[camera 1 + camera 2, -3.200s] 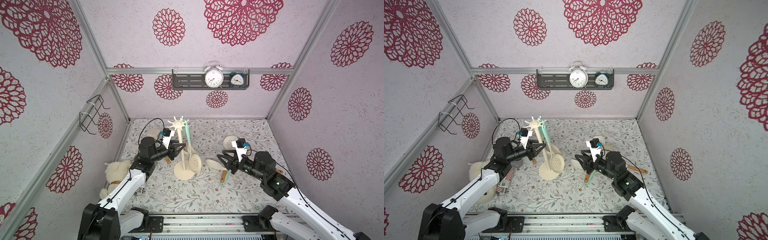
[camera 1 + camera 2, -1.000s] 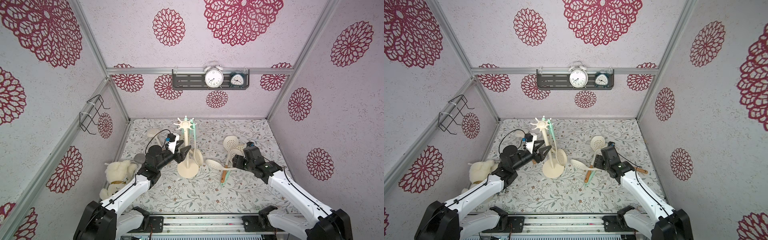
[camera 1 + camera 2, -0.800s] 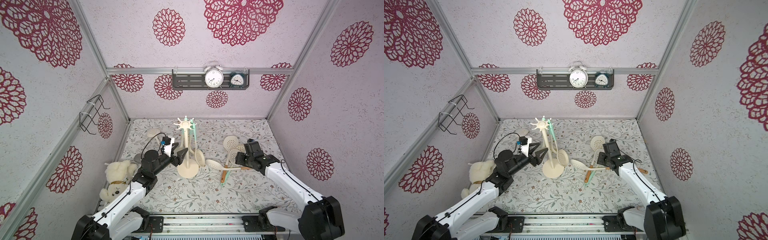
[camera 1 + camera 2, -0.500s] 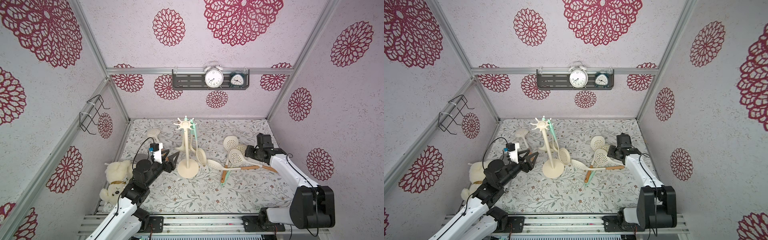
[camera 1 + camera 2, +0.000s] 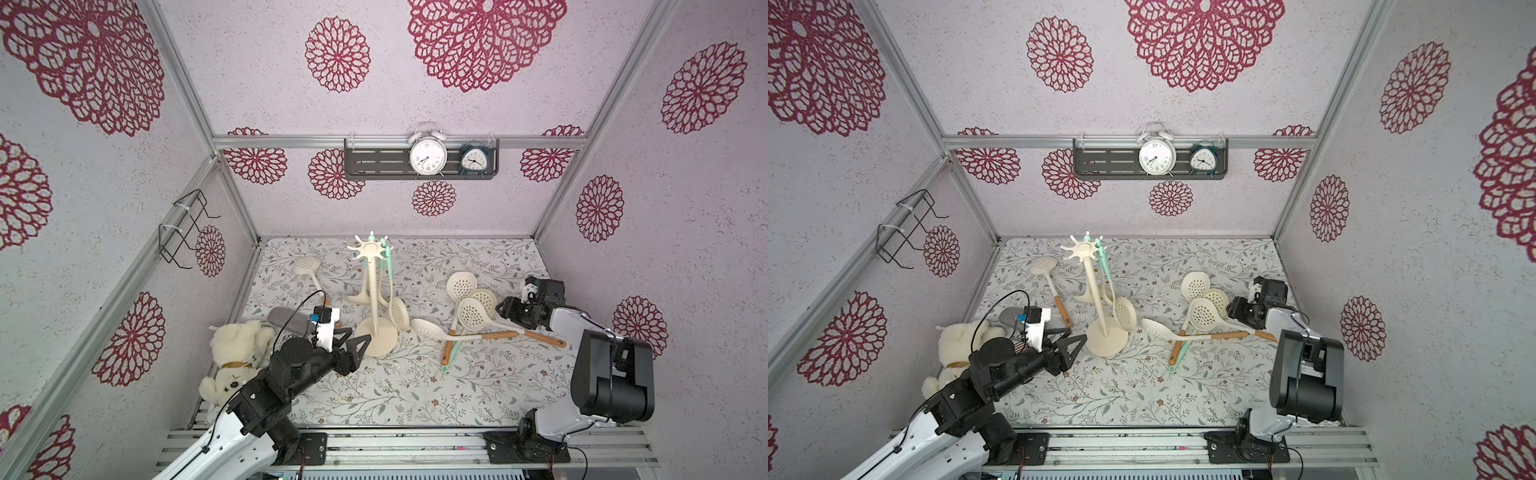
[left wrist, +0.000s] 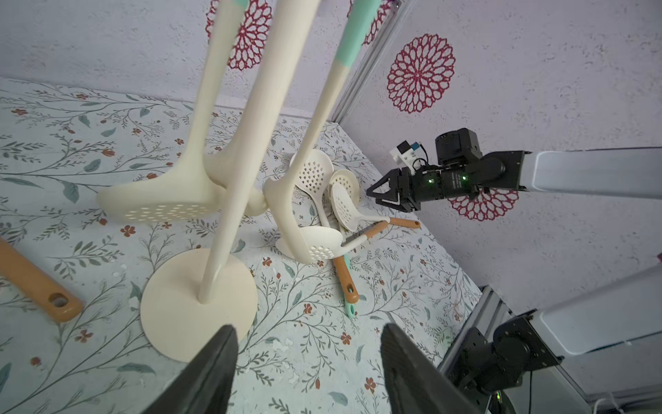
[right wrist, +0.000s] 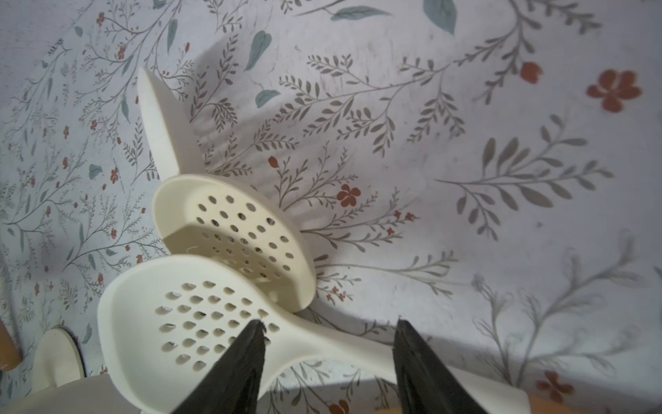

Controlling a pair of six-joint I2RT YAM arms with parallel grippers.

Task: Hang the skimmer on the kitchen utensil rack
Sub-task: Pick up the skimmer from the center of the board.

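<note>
The cream kitchen utensil rack (image 5: 376,299) stands mid-table, with three utensils hanging from its crown. One has a teal handle, and its head (image 5: 398,313) hangs just above the base. Several more skimmers (image 5: 471,313) lie in a pile to the right. My left gripper (image 5: 353,338) is open and empty, well above the table at the front-left of the rack's base (image 6: 193,304). My right gripper (image 5: 500,309) is open at the right end of the pile. In the right wrist view its fingers (image 7: 247,358) stand on either side of a skimmer's neck (image 7: 322,344) without closing on it.
One more skimmer (image 5: 307,264) lies at the back left. A teddy bear (image 5: 239,353) and a grey object (image 5: 286,322) sit by the left wall. A black wire rack (image 5: 187,226) hangs on that wall. A dark shelf (image 5: 374,162) with two clocks is on the back wall.
My left gripper has drawn back from the rack's pole toward the front left. My right arm has swung out to the right wall, and its gripper now points left at the pile.
</note>
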